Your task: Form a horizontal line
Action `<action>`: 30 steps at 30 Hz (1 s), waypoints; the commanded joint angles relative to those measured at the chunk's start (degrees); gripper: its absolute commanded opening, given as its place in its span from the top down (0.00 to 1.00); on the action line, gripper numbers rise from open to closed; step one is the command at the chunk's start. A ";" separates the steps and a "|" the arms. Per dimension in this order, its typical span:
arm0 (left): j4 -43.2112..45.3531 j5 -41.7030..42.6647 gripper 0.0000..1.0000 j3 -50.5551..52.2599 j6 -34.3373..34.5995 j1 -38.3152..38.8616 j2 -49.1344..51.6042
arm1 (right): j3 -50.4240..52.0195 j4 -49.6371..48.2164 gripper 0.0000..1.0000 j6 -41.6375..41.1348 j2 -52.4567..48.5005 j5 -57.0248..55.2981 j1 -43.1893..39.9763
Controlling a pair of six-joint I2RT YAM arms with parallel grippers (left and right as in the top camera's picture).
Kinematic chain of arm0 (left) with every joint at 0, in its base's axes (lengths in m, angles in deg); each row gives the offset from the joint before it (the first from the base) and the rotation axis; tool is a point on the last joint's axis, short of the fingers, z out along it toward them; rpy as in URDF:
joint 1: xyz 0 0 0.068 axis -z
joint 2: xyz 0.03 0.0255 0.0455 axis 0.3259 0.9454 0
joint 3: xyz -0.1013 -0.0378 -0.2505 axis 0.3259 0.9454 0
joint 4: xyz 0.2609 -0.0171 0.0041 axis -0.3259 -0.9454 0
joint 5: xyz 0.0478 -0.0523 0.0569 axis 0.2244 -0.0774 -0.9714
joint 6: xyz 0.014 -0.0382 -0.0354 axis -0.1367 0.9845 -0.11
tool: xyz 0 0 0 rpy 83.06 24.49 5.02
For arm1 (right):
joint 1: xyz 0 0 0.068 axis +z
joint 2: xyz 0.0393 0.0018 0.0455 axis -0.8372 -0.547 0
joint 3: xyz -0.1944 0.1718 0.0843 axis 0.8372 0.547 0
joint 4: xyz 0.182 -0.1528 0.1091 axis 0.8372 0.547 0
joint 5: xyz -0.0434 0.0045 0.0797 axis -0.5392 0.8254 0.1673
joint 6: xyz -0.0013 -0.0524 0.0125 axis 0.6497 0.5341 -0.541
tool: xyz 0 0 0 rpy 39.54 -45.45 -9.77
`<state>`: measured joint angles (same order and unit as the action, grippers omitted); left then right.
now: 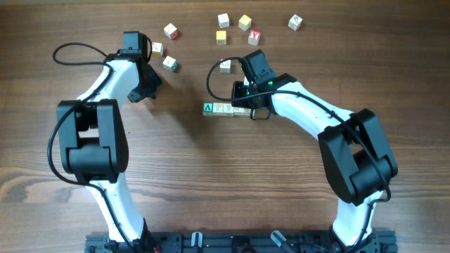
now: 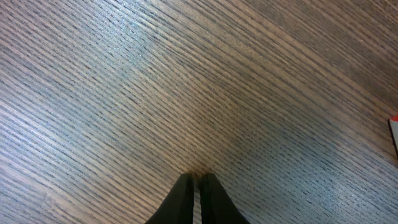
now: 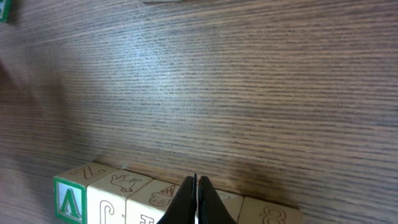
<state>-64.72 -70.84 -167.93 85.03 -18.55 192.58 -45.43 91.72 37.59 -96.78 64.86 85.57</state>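
Observation:
The horizontal line (image 1: 225,109) is a short row of pale wooden letter cubes touching edge to edge at mid-table. Its left end cube is green-faced (image 1: 209,108). In the right wrist view the row (image 3: 124,186) runs along the bottom edge, green cube (image 3: 68,199) at the left. My right gripper (image 3: 196,180) is shut and empty, its tips just over the row's right part (image 1: 246,109). Off to the left my left gripper (image 1: 149,90) is shut too, holding nothing. Its wrist view shows the tips (image 2: 198,177) over bare wood.
Loose letter cubes lie scattered along the far side: three by the left arm (image 1: 169,63), several in the middle (image 1: 245,22), one at the far right (image 1: 295,22) and one just behind the row (image 1: 225,65). A cube's edge (image 2: 394,134) shows at the left wrist view's right border.

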 commanded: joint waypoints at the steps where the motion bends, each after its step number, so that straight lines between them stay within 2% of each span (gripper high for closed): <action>1: 0.17 0.52 0.91 0.07 0.55 0.07 0.76 | -1.49 0.22 0.95 -0.28 1.62 0.98 0.35; 30: 0.20 0.52 0.91 0.07 0.55 0.07 0.76 | -1.49 1.09 0.95 -0.35 1.62 2.32 0.35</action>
<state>-64.72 -70.84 -167.93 85.05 -18.55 192.58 -45.43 92.70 37.59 -96.78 66.15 85.57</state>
